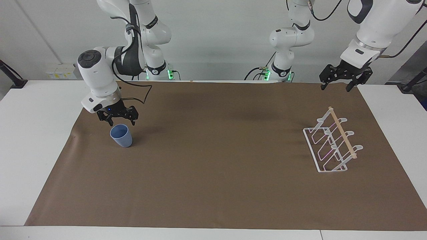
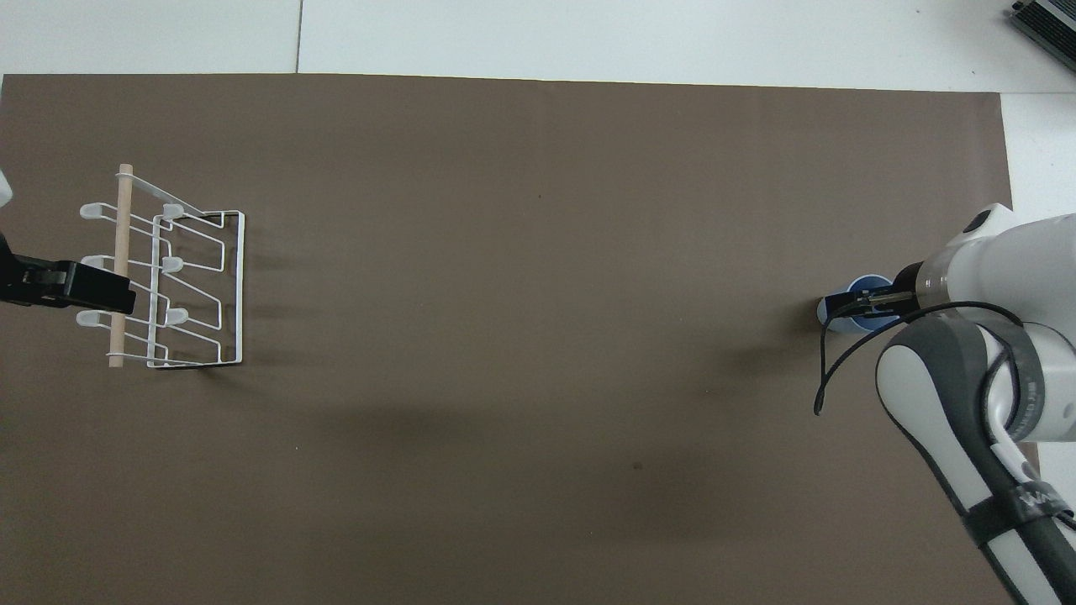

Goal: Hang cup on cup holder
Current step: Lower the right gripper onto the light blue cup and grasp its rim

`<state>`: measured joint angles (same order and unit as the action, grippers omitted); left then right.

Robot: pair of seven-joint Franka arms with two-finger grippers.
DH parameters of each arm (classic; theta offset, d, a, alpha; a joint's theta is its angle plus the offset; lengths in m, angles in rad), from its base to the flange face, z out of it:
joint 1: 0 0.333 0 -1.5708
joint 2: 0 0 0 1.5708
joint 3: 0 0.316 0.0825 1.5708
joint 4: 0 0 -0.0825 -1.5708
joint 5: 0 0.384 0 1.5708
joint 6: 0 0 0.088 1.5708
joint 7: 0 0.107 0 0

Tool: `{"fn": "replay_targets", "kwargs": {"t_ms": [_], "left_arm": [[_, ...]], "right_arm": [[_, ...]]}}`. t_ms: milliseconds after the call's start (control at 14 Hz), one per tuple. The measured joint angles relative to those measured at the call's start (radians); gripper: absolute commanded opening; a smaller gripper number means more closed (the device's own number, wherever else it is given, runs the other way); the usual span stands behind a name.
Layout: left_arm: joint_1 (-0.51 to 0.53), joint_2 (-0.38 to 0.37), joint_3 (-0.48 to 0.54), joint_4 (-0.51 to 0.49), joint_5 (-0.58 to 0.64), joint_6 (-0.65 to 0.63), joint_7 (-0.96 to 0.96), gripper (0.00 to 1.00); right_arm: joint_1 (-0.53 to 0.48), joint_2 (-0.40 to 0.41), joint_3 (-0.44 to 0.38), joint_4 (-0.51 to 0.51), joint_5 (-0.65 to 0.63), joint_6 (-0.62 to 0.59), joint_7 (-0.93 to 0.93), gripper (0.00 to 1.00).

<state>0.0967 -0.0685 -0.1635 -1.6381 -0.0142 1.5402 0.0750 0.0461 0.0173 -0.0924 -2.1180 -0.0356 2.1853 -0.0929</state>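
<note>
Now your right end effector hangs just over the rim of the light-blue cup, fingers spread wide and holding nothing. The cup stands upright on the brown paper sheet toward the right arm's end of the table. Bring the fingers down astride the wall, one inside the mouth and one outside, and close gently; the tumbler tapers and looks smooth, so I judge a pinch near the rim safest. Your left end effector waits open above the sheet's edge, over the white wire cup holder's end of the table. That rack sits well apart from the cup, its prongs free. White walls stand by the robot bases.
</note>
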Motion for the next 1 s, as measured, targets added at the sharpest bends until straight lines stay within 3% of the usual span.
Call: {"fn": "replay_targets", "kwargs": {"t_ms": [357,714,857,1000], "left_arm": [[0.000,0.000,0.000,-0.003,0.000,0.000,0.000,1.00],[0.000,0.000,0.000,-0.005,0.000,0.000,0.000,1.00],[0.000,0.000,-0.001,-0.006,0.000,0.000,0.000,1.00],[0.000,0.000,-0.001,-0.007,0.000,0.000,0.000,1.00]], "right_arm": [[0.000,0.029,0.000,-0.059,0.000,0.128,0.000,1.00],[0.000,0.031,0.000,-0.095,0.000,0.158,0.000,0.99],[0.000,0.031,0.000,-0.102,0.000,0.162,0.000,0.73],[0.000,0.031,0.000,-0.105,0.000,0.164,0.000,0.37]]}}
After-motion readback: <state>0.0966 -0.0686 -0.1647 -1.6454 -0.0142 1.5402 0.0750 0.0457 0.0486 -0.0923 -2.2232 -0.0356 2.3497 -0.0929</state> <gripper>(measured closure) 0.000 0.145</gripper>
